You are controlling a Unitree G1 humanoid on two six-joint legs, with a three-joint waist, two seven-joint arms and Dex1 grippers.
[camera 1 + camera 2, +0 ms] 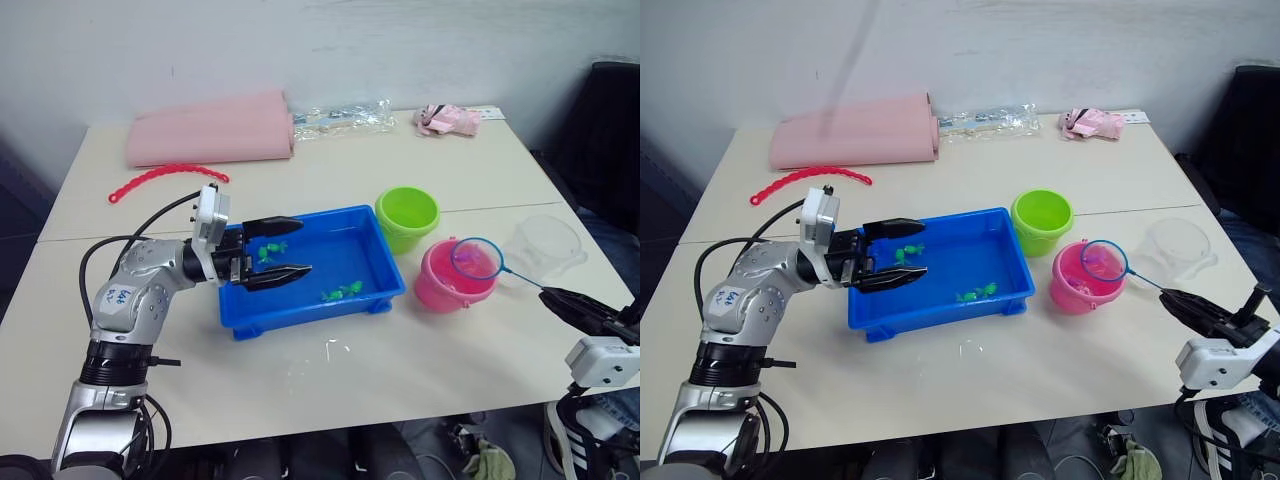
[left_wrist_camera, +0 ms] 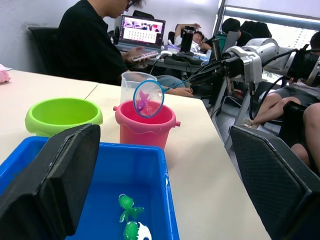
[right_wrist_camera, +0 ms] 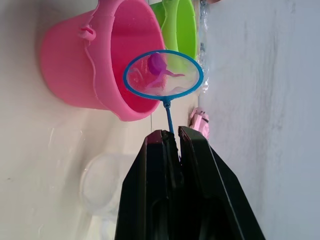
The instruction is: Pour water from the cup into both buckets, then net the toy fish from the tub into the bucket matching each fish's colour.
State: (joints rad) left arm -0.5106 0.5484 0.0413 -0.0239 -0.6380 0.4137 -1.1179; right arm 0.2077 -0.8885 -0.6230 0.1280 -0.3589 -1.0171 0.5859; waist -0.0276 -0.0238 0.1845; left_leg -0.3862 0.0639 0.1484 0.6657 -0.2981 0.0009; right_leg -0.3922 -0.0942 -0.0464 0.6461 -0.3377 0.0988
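The blue tub (image 1: 300,311) lies mid-table with several green toy fish (image 1: 342,291) in it. My left gripper (image 1: 303,246) hovers open over the tub's left part, holding nothing. To the tub's right stand the green bucket (image 1: 407,215) and the pink bucket (image 1: 450,287). My right gripper (image 3: 170,134) is shut on the thin handle of the net (image 1: 476,258). The blue hoop sits just above the pink bucket's rim, with a magenta fish (image 3: 157,65) in the mesh. The clear cup (image 1: 545,245) stands right of the pink bucket.
At the table's far side lie a folded pink cloth (image 1: 210,128), a red beaded chain (image 1: 165,177), a clear plastic bag (image 1: 345,117) and a pink wrapper (image 1: 447,118). A seated person (image 2: 95,45) with a laptop is beyond the table's right edge.
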